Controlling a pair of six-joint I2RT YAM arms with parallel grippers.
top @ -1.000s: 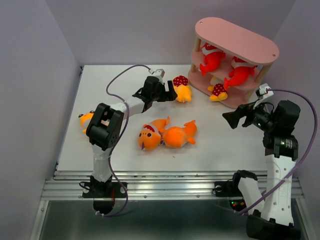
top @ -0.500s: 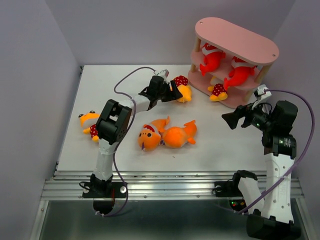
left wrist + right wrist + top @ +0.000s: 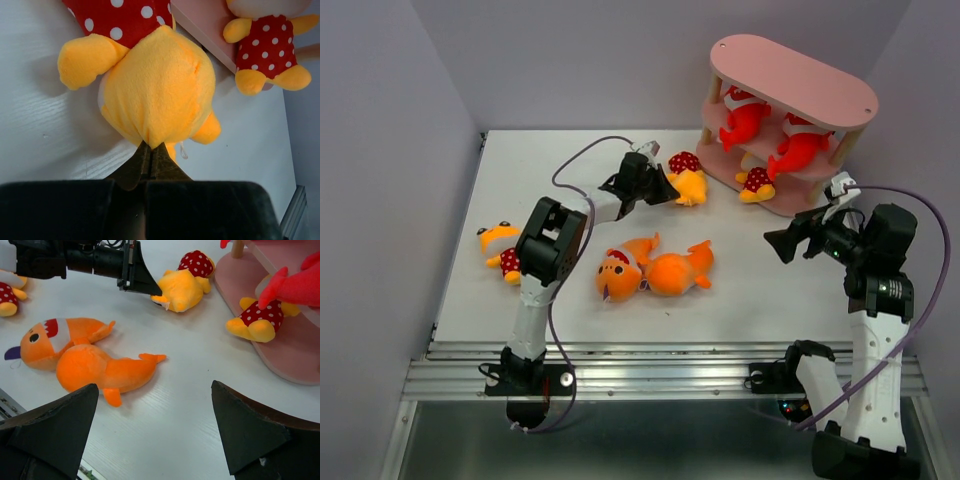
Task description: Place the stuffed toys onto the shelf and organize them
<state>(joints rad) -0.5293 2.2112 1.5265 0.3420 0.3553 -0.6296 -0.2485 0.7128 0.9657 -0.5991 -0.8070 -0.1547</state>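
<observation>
My left gripper (image 3: 670, 188) (image 3: 150, 148) is shut, pinching the fabric of a small yellow-orange stuffed toy (image 3: 687, 182) (image 3: 160, 95) with a red dotted part; the toy lies on the table left of the shelf. The pink shelf (image 3: 798, 80) stands at the back right. Two red sharks (image 3: 745, 120) (image 3: 798, 148) rest on its middle tier, and a small dotted figure (image 3: 757, 184) (image 3: 257, 322) sits on its bottom board. Two orange sharks (image 3: 625, 268) (image 3: 680, 270) lie mid-table. My right gripper (image 3: 782, 240) (image 3: 155, 390) hovers open and holds nothing.
Another small yellow-orange figure (image 3: 500, 250) lies at the table's left edge, beside the left arm's elbow. Purple walls close in the table on three sides. A cable loops over the left arm.
My left gripper went from open to shut on the yellow-orange toy after reaching slightly toward it. The right arm has hardly moved.
</observation>
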